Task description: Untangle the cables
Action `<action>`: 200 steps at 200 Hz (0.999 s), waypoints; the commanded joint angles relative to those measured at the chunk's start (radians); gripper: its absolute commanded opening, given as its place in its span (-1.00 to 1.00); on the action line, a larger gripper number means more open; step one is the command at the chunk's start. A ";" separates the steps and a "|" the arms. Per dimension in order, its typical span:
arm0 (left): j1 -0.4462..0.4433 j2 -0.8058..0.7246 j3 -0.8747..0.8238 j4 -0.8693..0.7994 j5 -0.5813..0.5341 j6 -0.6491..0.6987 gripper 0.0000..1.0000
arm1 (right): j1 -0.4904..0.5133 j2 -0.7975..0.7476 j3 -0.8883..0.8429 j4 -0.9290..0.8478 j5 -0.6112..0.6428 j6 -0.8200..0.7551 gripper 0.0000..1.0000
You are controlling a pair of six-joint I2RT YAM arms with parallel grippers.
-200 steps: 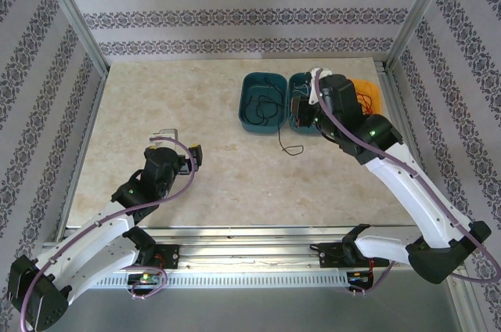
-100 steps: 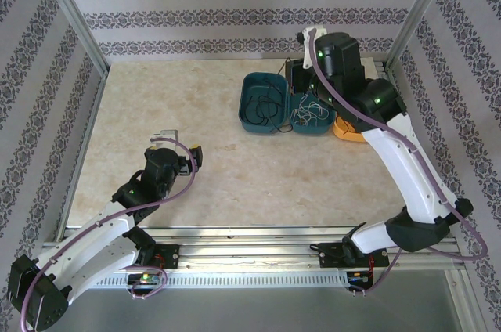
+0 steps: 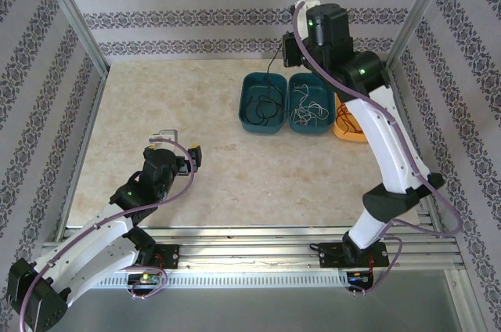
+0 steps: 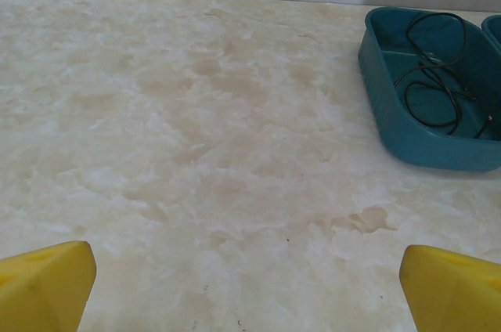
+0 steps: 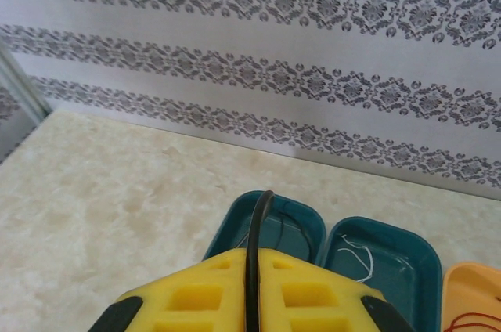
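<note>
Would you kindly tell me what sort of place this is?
Probably a lab robot cell: a table boxed in by patterned panels on a metal frame, two robot arms bolted along its near edge, and small bins holding cables.

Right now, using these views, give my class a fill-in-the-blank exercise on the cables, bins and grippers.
1. The right gripper is shut on a ____ cable.
2. The bin holding the red cables is coloured ____.
3. The left gripper stands ____ above the table.
4. The white cables lie in the middle bin, which is ____.
Missing words: black; orange; open; teal.
</note>
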 commanded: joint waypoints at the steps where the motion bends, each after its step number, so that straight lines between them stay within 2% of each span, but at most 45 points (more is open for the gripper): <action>1: 0.001 -0.016 -0.008 -0.002 -0.017 0.025 0.99 | -0.012 0.070 0.082 0.013 0.062 -0.035 -0.79; 66: 0.009 -0.030 -0.009 -0.019 -0.022 0.035 0.99 | -0.032 0.283 0.293 0.004 0.157 -0.093 -0.80; 115: 0.017 -0.044 -0.001 -0.039 -0.042 0.060 0.99 | -0.056 0.424 0.415 0.004 0.169 -0.111 -0.80; 200: 0.041 -0.008 0.001 -0.009 -0.010 0.058 0.99 | -0.063 0.513 0.434 0.029 0.048 -0.059 -0.80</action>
